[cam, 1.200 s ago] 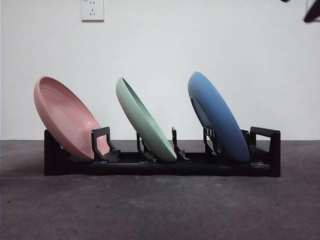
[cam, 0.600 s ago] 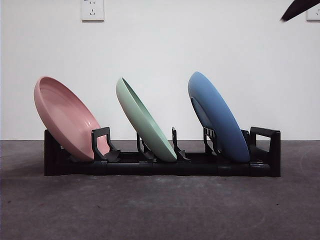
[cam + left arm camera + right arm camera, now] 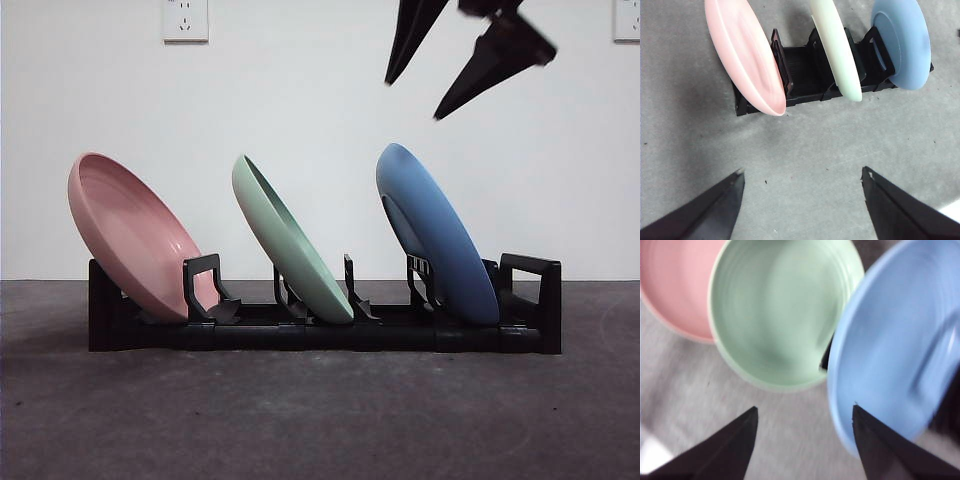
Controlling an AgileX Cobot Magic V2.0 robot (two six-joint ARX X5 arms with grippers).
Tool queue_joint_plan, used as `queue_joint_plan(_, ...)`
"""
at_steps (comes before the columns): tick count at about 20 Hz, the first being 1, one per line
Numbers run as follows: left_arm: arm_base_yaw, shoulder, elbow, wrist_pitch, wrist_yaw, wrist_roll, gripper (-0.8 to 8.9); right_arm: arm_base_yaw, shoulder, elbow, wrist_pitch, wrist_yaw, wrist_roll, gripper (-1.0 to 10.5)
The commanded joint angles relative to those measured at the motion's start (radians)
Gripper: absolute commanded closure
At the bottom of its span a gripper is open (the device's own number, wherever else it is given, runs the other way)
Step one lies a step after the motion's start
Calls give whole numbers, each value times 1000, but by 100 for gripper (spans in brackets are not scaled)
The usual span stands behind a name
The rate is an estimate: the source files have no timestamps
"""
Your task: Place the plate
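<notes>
Three plates are held leaning in a black rack (image 3: 320, 330) that stands on the grey table (image 3: 320, 420): a pink plate (image 3: 130, 235) at one end, a green plate (image 3: 290, 245) in the middle slot, and a blue plate (image 3: 435, 235) at the other end, just beside the rack's end bracket. All three are tilted the same way and are kept apart from one another by the rack's dividers. In the front view the right gripper (image 3: 412, 100) is seen high at the upper edge, above the blue plate's top rim and clear of it, with its two black jaws spread apart and nothing held between them. In the right wrist view the same gripper (image 3: 805, 412) is shown with its jaws wide, one tip lying near the blue plate's (image 3: 890, 360) rim and the green plate (image 3: 780, 310) lying beyond the gap; that picture is blurred. The left gripper (image 3: 802, 175) is seen only in its own wrist view, its jaws spread and empty over bare table, well apart from the rack (image 3: 805, 75). A white socket (image 3: 185, 20) is fixed on the wall behind.
</notes>
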Motion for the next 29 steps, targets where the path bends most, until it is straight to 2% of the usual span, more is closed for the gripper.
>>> queue_joint_plan(1,-2,5,21,11,4,3,438,9,51,31,51,0,-12,696)
queue_joint_plan(7,-2,5,21,12,4,3,438,9,130,31,124,8,-23,733)
queue_joint_plan(10,-2,5,21,13,4,3,438,11,153,31,134,48,-30,741)
queue_joint_plan(14,-2,5,21,14,4,3,438,14,158,31,132,57,-35,922)
queue_joint_plan(18,-2,5,21,14,4,3,438,17,158,31,130,45,-28,935)
queue_joint_plan(24,-2,5,21,14,4,3,438,17,145,97,49,-112,-4,935)
queue_joint_plan(29,-2,5,21,14,4,3,438,18,96,226,-54,-145,-31,935)
